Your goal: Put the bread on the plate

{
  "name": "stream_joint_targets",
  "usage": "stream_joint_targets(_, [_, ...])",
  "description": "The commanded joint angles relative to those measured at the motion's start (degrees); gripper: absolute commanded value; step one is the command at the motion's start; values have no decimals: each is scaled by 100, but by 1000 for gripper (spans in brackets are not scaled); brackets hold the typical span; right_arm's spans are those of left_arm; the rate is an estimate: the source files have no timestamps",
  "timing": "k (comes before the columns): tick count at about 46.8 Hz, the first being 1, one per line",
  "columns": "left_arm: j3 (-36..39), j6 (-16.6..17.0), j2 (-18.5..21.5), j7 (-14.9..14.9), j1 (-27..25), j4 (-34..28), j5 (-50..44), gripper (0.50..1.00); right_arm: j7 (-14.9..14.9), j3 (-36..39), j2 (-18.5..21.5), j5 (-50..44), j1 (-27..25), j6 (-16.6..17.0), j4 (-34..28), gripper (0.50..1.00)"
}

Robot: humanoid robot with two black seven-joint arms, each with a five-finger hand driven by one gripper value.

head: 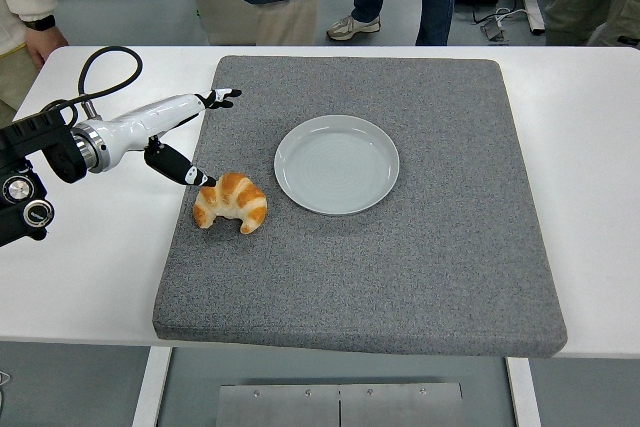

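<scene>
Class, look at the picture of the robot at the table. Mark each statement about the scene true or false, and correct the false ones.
1. The croissant lies on the plate. False: it lies on the grey mat, to the left of the plate.
2. The plate is empty. True.
3. The left hand grips the croissant. False: its fingers are spread, with the thumb tip close by the croissant.
4. The right hand hovers above the plate. False: no right hand is in view.
5. People stand beyond the table's far edge. True.
</scene>
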Motion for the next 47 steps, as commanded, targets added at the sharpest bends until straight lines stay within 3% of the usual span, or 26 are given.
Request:
stream_joint_targets(1, [-6, 6, -33, 0, 96, -18, -2, 968, 1, 0, 0, 0, 0, 0, 0, 1000])
stream_joint_targets(35, [38, -11, -358, -27, 474, 18, 86, 968, 1, 0, 0, 0, 0, 0, 0, 1000])
stream_joint_targets(47, [38, 6, -551, -88, 474, 290, 182, 968, 1, 0, 0, 0, 0, 0, 0, 1000])
